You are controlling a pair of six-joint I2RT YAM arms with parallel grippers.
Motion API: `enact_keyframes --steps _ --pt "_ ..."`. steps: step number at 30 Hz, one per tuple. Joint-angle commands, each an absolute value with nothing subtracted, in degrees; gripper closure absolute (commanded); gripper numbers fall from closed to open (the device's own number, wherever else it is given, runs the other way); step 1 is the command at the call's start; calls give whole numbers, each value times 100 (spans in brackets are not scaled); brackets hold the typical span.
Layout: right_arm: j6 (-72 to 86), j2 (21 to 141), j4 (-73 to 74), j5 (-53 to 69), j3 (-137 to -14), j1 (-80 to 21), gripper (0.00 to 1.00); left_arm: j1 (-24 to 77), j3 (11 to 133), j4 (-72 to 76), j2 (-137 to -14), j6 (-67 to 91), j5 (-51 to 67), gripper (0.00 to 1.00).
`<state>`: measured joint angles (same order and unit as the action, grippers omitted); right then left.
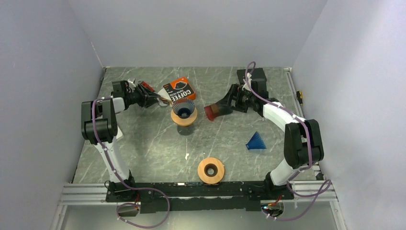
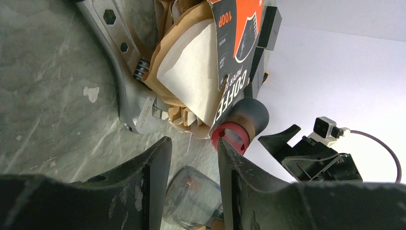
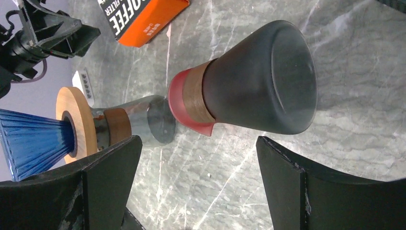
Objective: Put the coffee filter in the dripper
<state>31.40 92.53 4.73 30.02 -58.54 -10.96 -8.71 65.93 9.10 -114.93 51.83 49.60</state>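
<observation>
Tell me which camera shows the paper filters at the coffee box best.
Left wrist: the paper filters appear close up, brown and white sheets fanning out of the orange box. Top external shows only a small pale patch beside the box. Right wrist shows just the box, no filters.

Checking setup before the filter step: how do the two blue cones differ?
The far cone stands mouth-up in a wooden ring; the near cone lies on its side on the table. The far cone is beside the filter box; the near cone lies well right of it. Both are blue and ribbed.
</observation>
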Motion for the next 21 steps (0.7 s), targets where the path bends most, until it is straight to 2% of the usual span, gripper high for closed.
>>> enact_keyframes --steps 1,8,17,21 --pt "3089 9078 396 2954 -5873 -1081 6 -879 6914 820 -11509 5042 4866 54" --pt "3085 9069 411 2930 -5814 -1077 6 -875 7293 624 -11779 5001 4835 63" --pt "3089 9144 372 2996 -5792 -1080 6 -879 7662 327 -12096 4858 4606 62" --pt "3081 9146 392 3006 -5812 -1080 5 -879 7678 338 -12200 4844 4632 56"
